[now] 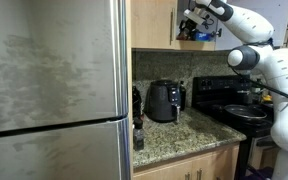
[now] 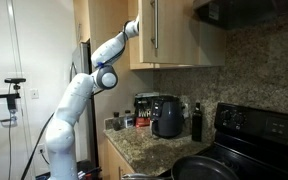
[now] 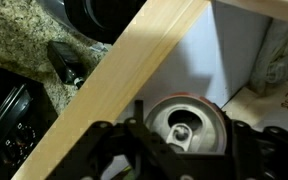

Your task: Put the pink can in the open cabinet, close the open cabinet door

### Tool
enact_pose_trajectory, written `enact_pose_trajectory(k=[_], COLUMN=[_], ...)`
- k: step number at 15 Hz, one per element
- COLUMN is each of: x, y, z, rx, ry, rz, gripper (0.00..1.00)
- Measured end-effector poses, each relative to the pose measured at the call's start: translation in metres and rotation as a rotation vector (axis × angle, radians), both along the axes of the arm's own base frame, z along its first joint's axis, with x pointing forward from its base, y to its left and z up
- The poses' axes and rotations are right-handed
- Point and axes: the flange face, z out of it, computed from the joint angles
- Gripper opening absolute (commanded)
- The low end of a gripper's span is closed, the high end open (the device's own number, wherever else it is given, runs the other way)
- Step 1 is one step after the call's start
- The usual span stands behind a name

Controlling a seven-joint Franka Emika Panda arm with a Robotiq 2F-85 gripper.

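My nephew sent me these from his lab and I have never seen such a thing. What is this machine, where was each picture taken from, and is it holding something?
It is a white robot arm working in a kitchen, steered by a person from a distance. Two pictures come from cameras standing in the room. The third comes from a camera on the arm's wrist, looking down past its gripper. The arm reaches up into an open wall cabinet. In the wrist view a can sits clamped between the two fingers. Only its metal top shows. Below, on the granite counter, stand a black appliance and a dark bottle. A pan rests on the black stove.
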Motion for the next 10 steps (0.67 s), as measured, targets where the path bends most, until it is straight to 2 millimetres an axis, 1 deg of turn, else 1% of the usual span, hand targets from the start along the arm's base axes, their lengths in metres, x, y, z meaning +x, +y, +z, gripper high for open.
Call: enact_pose_trajectory(k=[2, 3, 4, 6, 7, 10], x=[0.0024, 0.0032, 0.0036, 0.0035, 0.0041, 0.0035], y=[-0.0005, -0.0007, -0.001, -0.0012, -0.0011, 0.0027], z=[-0.0007, -0.001, -0.0011, -0.0011, -0.001, -0.0011], rx=[0.008, 0.012, 0.016, 0.025, 0.024, 0.007], ry=[-0.006, -0.008, -0.009, -0.011, -0.018, -0.029], rz=[-0.01, -0.014, -0.014, 0.007, 0.036, 0.146], gripper=[0.38, 0.8, 0.9, 0.98, 1.0, 1.0])
